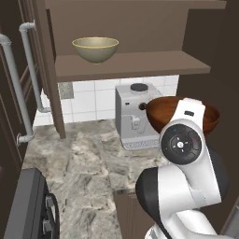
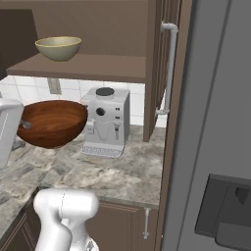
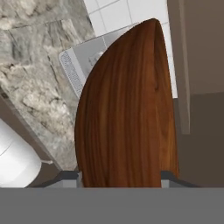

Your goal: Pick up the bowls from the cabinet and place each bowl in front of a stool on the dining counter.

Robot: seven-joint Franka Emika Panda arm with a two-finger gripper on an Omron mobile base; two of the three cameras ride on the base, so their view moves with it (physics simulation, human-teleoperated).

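The glossy reddish-brown bowl (image 1: 161, 114) hangs in the air below the cabinet shelf (image 1: 140, 65), in front of the coffee machine. My gripper (image 2: 22, 126) is shut on its rim, one finger inside the bowl. In the hand view the reddish-brown bowl (image 3: 127, 113) stands edge-on between the two fingertips (image 3: 168, 177). The pale olive-beige bowl (image 1: 95, 48) sits upright on the left part of the shelf of the open dark brown cabinet (image 2: 98, 66). The dining counter is out of view.
A grey coffee machine (image 2: 105, 122) stands on the small marbled worktop (image 1: 79, 158) under the shelf. Open cabinet doors with long grey handles (image 1: 28, 60) (image 2: 169, 68) flank the shelf. A tall grey appliance (image 2: 220, 122) walls the right side. A dark appliance (image 1: 28, 205) lies low left.
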